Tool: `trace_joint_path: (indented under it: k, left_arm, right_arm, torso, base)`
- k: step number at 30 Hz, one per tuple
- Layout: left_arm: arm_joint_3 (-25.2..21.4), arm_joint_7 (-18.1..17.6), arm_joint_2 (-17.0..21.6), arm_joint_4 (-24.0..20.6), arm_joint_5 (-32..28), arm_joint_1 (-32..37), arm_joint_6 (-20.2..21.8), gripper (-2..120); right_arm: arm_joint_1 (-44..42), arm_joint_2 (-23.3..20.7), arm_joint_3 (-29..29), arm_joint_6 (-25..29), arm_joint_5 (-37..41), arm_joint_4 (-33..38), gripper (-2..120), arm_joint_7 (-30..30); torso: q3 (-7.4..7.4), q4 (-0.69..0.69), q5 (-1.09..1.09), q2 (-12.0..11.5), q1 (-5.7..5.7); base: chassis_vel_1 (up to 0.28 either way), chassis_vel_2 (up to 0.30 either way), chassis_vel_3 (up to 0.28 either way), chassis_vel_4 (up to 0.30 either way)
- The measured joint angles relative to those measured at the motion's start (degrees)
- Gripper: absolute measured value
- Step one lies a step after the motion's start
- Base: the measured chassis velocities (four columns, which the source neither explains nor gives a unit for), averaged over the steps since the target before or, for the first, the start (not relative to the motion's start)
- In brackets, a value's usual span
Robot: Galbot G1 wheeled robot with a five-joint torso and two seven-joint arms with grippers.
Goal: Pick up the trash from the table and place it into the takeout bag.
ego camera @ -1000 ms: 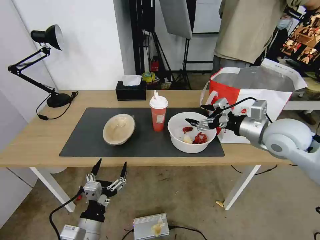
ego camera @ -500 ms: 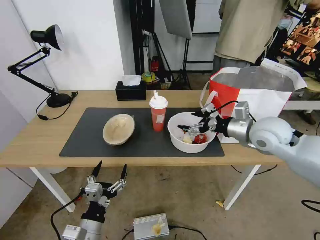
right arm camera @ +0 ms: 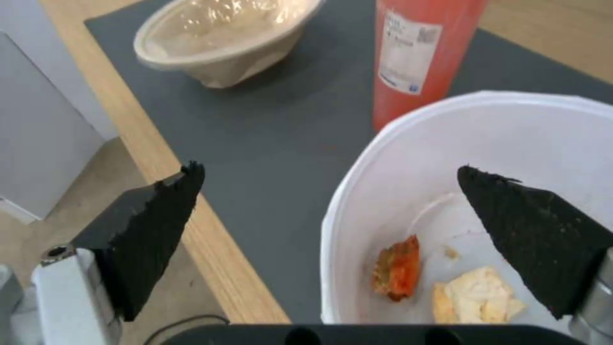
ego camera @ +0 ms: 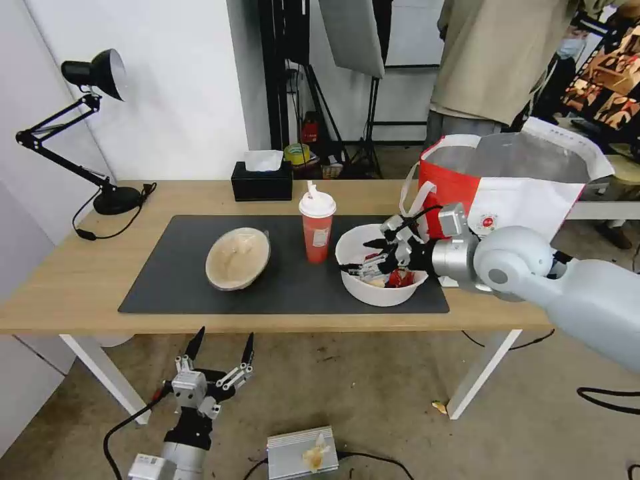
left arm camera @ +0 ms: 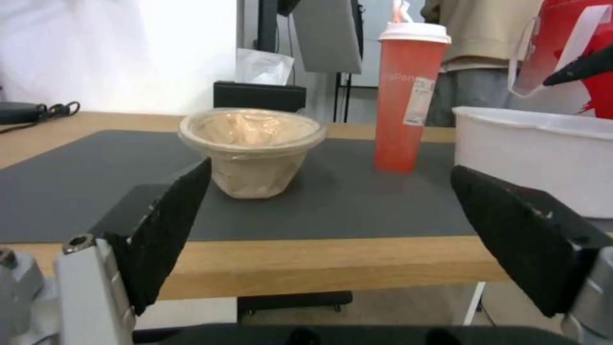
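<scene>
Sitting at the far edge of the counter point(ego camera: 80, 280): a black tissue box point(ego camera: 262, 181) with a white tissue poking up. Standing at the left end, a black desk lamp point(ego camera: 73, 127), its cord point(ego camera: 107, 230) trailing. Lying on the floor, a grey metal box point(ego camera: 301, 453).

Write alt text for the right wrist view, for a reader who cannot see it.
The right gripper, open, straddles the near rim of the white bowl: one dark finger is over the bowl's red and pale food scraps, the other outside over the grey mat. Beyond stand the red cup and the tan bowl on the mat.
</scene>
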Motion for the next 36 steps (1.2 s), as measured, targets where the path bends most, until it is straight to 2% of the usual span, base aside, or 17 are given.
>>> trace_joint_path:
  k: [18, 36]
  left_arm:
    - [0.4, 0.2, -0.6, 0.7, 0.8, -0.2, -0.5, 100]
    - [0.6, 0.2, -2.2, 2.3, 1.6, -0.3, -2.1, 100]
  right_arm:
    - [-0.9, 0.6, -1.2, -3.6, -0.4, -0.2, 100, 6.5]
    - [-2.8, 1.9, -1.3, -4.2, -2.5, -1.4, 100, 8.1]
  torso:
    - [0.0, 0.0, 0.0, 0.0, 0.0]
    - [0.0, 0.0, 0.0, 0.0, 0.0]
  base:
    - [0.0, 0.0, 0.0, 0.0]
    - [0.0, 0.0, 0.0, 0.0]
